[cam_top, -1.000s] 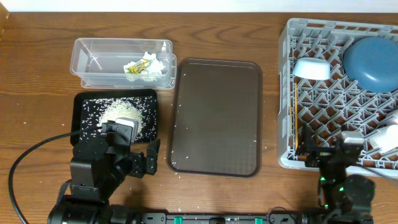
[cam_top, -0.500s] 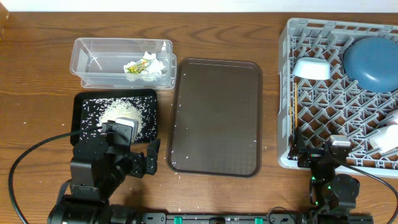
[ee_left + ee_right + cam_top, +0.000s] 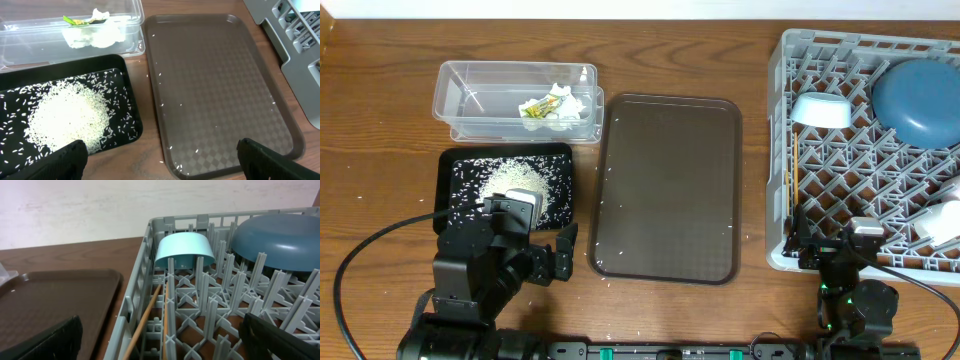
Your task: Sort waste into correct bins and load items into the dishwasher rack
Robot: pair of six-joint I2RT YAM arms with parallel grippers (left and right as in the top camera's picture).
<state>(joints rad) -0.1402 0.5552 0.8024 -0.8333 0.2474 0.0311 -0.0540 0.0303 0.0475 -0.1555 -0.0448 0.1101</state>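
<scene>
The grey plastic rack (image 3: 778,150), a square lattice of pegs at the right edge of the wooden desk (image 3: 380,120), holds a matte dark-blue upturned round bowl (image 3: 917,98) in its far right corner. A white bowl (image 3: 822,110) is tipped over the pegs beside it, thin wooden chopsticks (image 3: 145,325) lie along the left wall, and pale cups (image 3: 942,222) sit at the right rim. Toward the far left corner a clear tub (image 3: 460,100) contains crumpled tissue (image 3: 570,106) and a yellow-green wrapper (image 3: 538,106); just in front, a black tray (image 3: 450,165) carries heaped rice (image 3: 515,185), beside a textured brown tray (image 3: 670,190) at mid-desk. The left gripper (image 3: 160,160), by the black tray's near right corner, and the right gripper (image 3: 162,340), at the rack's near left corner, both have jaws wide apart, holding nothing.
</scene>
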